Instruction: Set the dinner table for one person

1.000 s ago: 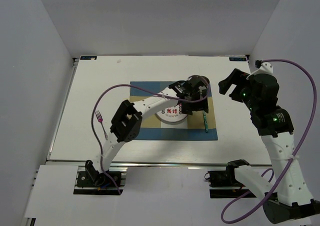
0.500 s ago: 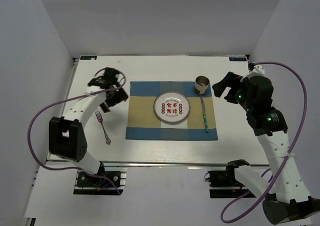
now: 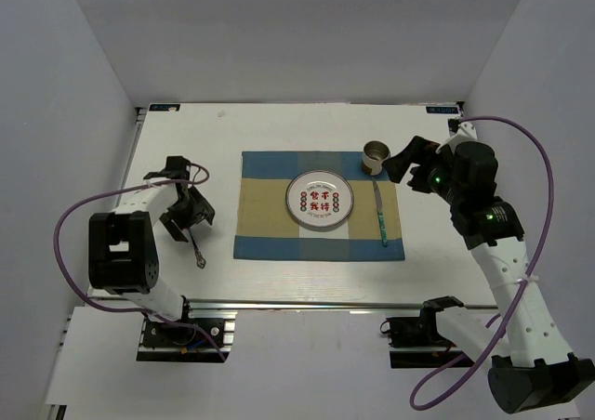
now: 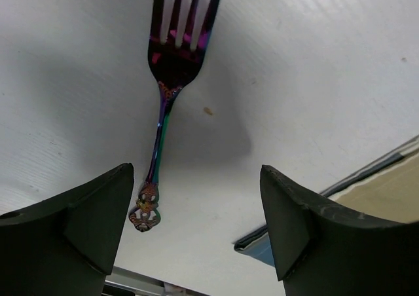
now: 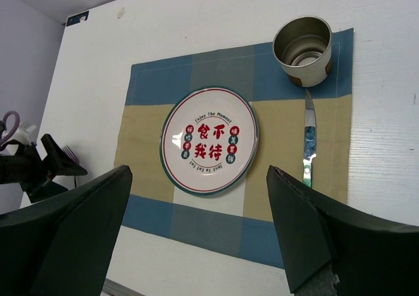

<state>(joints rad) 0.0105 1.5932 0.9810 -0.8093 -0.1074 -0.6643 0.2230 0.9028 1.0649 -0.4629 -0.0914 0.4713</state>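
The white dinner table (image 3: 279, 132) holds a blue-and-tan checked placemat (image 3: 270, 208). On the mat are a white plate with red characters (image 3: 319, 200), a metal cup (image 3: 376, 156) at the far right corner, and a knife (image 3: 379, 214) right of the plate. An iridescent fork (image 4: 163, 112) lies on the bare table left of the mat, and its handle end shows in the top view (image 3: 199, 256). My left gripper (image 3: 188, 216) hovers open just over the fork, its handle end by the left finger (image 4: 85, 224). My right gripper (image 3: 402, 163) is open and empty, raised beside the cup.
The right wrist view shows the plate (image 5: 209, 141), cup (image 5: 303, 50), knife (image 5: 309, 145) and my left gripper (image 5: 39, 168) at the far left. The mat's near-left corner (image 4: 386, 198) lies right of the left fingers. A metal rail (image 3: 307, 301) runs along the front edge.
My left arm left the cup on the mat, swung to the table's left side and came down over the fork. My right gripper moved slightly left toward the cup.
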